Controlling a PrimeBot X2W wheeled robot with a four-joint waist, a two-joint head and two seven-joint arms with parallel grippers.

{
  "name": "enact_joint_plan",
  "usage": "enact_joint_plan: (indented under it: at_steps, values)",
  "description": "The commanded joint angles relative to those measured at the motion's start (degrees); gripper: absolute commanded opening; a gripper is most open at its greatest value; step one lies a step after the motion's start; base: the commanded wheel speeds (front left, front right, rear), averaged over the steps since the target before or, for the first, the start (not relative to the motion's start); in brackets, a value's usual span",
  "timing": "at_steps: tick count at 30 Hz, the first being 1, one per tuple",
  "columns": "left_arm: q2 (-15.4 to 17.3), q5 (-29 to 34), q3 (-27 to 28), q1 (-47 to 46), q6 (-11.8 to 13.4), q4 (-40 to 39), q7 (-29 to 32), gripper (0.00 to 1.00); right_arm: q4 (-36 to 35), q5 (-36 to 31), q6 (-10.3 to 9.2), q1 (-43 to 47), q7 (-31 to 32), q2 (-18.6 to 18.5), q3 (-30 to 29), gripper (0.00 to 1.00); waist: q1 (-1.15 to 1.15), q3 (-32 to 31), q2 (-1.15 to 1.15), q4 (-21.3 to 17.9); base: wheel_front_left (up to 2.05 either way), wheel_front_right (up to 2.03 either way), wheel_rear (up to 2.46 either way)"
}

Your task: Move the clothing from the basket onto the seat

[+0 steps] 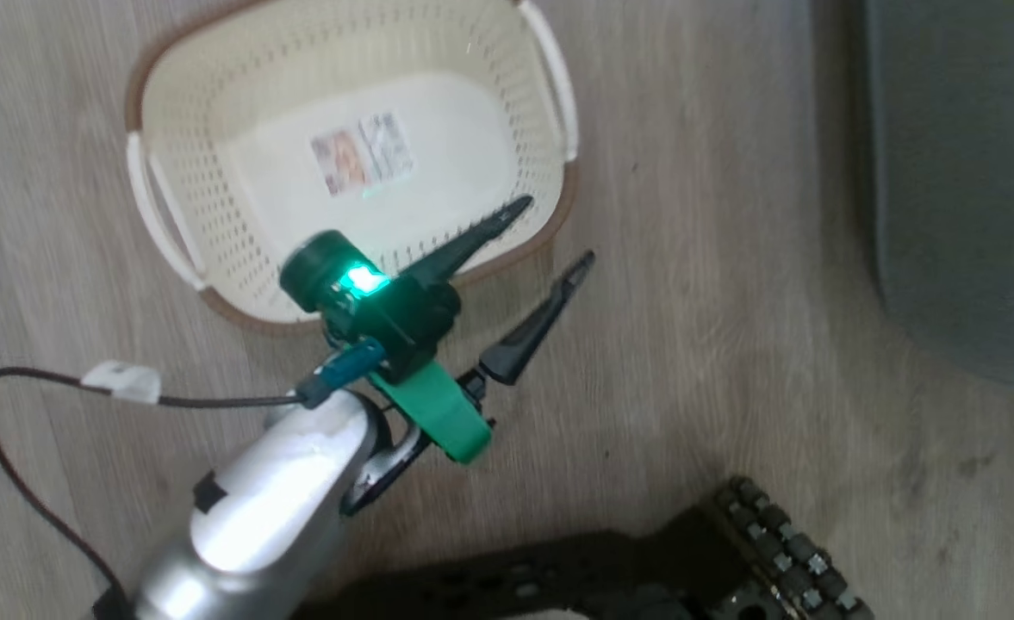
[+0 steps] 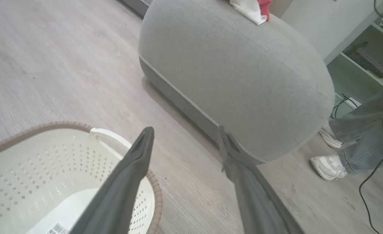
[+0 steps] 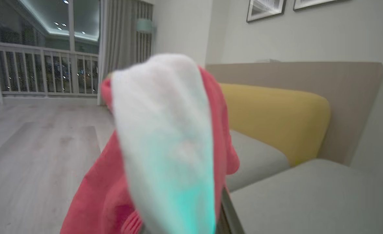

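Pale left forearm leading to the left gripper, fingers spread wide and holding nothing, above the near rim of the cream perforated plastic basket with brown rim. Right of the basket, apart across the floor: rounded grey-green upholstered seat with red-and-white clothing held over it. Right gripper, cloth-covered, clamped on a red-and-white garment.

Home, living room: pale wood floor, long curtains by big dark window with railing, framed pictures on wall, sofa with yellow cushion, big soft grey seat, cream laundry basket on floor
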Motion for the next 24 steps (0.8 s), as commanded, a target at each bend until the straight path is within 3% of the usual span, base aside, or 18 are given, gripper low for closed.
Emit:
enact_joint_plan:
  at_steps: [1,5,9,13,17,18,19,24]
  values:
    - [1.1,0.6,1.9,-0.1,0.5,-2.5,-0.5,1.0,0.8,-1.7,-0.02,0.0,0.5,-1.8,-3.1,0.0,-0.01,5.3,0.0,1.3,0.0,0.0,0.0]
    - [2.7,0.9,2.7,0.5,1.6,-4.0,-0.2,1.0,7.1,-7.9,-0.02,1.4,-0.3,-2.3,-13.9,0.0,-0.01,8.2,0.0,0.3,0.0,0.0,0.0]
    - [4.7,1.1,3.2,1.4,2.5,-5.5,0.8,1.0,10.7,-14.7,-0.02,2.4,-1.2,0.6,-23.7,0.0,-0.01,10.2,0.0,-1.2,0.0,0.0,0.0]
    - [5.8,1.2,3.5,2.1,3.3,-6.9,1.6,1.0,10.5,-19.6,-0.02,1.6,-1.6,4.5,-28.6,0.0,-0.01,10.4,0.0,-2.4,0.0,0.0,0.0]
    - [6.4,1.0,3.4,2.5,3.7,-8.0,2.3,1.0,8.2,-22.3,-0.02,1.8,-1.7,7.6,-30.7,0.4,-0.01,9.3,0.0,-3.3,0.0,0.0,0.0]
    - [6.5,1.0,3.5,2.5,3.8,-8.1,2.4,1.0,7.9,-22.7,-0.02,2.0,-1.7,8.2,-31.0,0.67,-0.01,9.0,0.0,-3.5,0.0,0.0,0.0]
    - [6.6,0.9,3.6,2.6,3.9,-8.3,2.5,1.0,7.6,-23.1,-0.02,2.4,-1.7,8.7,-31.2,1.0,-0.01,8.5,0.0,-3.7,0.0,0.0,0.0]
    - [6.7,0.5,3.5,3.0,4.0,-8.2,2.3,1.0,7.2,-24.4,-0.02,4.5,-1.7,10.4,-30.7,1.0,-0.01,6.0,0.0,-4.7,0.0,0.0,0.0]
